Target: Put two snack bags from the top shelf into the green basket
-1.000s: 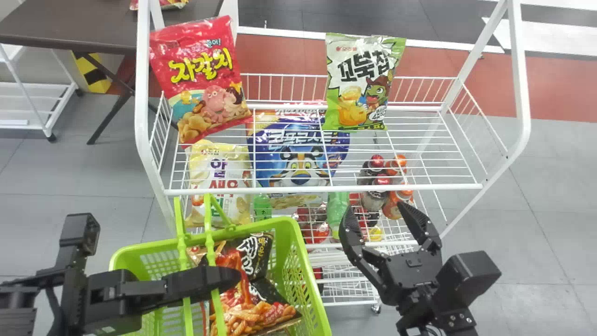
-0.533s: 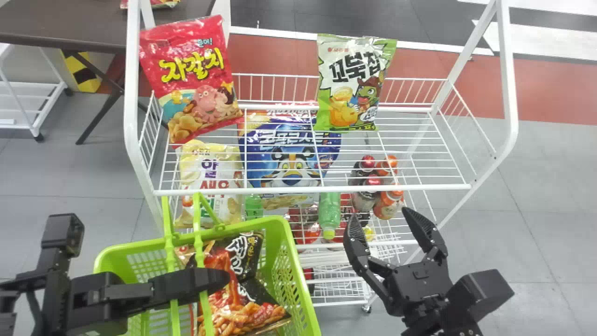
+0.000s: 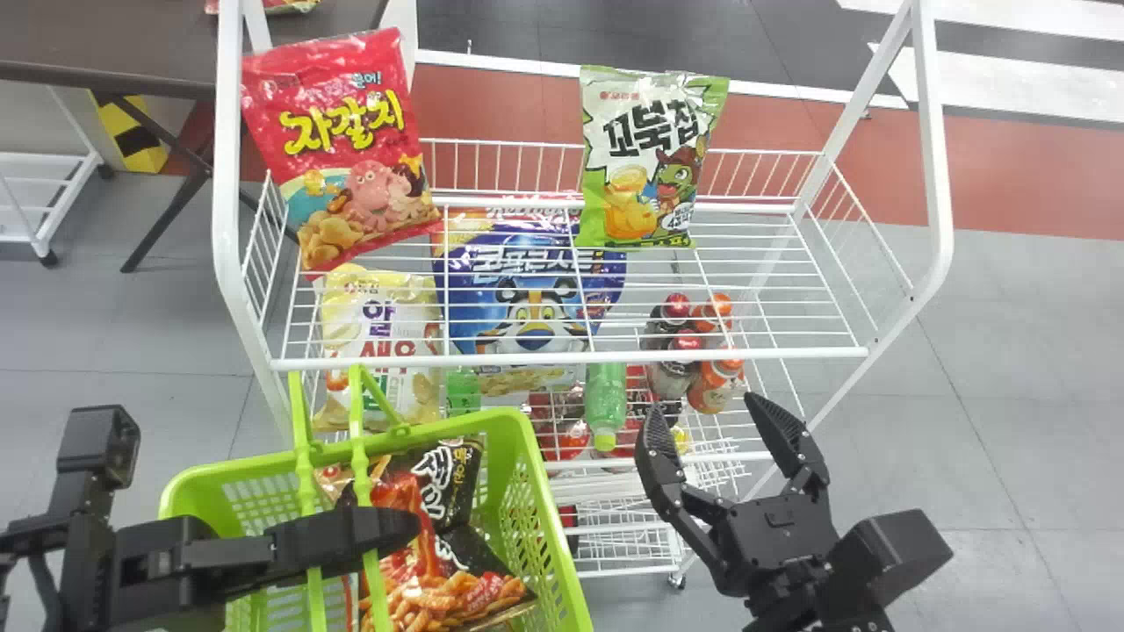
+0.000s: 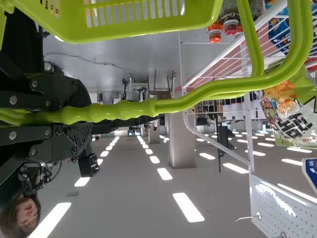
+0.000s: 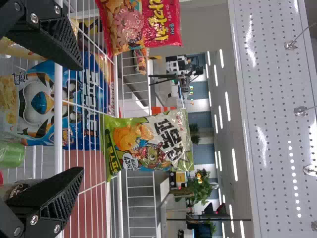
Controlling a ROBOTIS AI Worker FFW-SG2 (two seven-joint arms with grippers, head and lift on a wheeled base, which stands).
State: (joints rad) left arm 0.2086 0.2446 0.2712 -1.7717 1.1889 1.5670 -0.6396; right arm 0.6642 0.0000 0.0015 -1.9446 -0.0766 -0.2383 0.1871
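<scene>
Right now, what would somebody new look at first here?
Probably the bright green basket at the head view's lower left, its handles in the left gripper. Next, the red snack bag at the left end of the top shelf, then the green-and-white bag near that shelf's middle.

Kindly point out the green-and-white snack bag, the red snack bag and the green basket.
Green-and-white snack bag (image 3: 648, 160): head view, on its printed front.
Red snack bag (image 3: 341, 145): head view, on its printed front.
Green basket (image 3: 504, 427): head view, rim at far right corner.

The left claw (image 3: 399, 527) grips the handle (image 4: 198, 97) of the green basket (image 4: 133, 30), a snack bag (image 4: 290, 111) beyond.
</scene>
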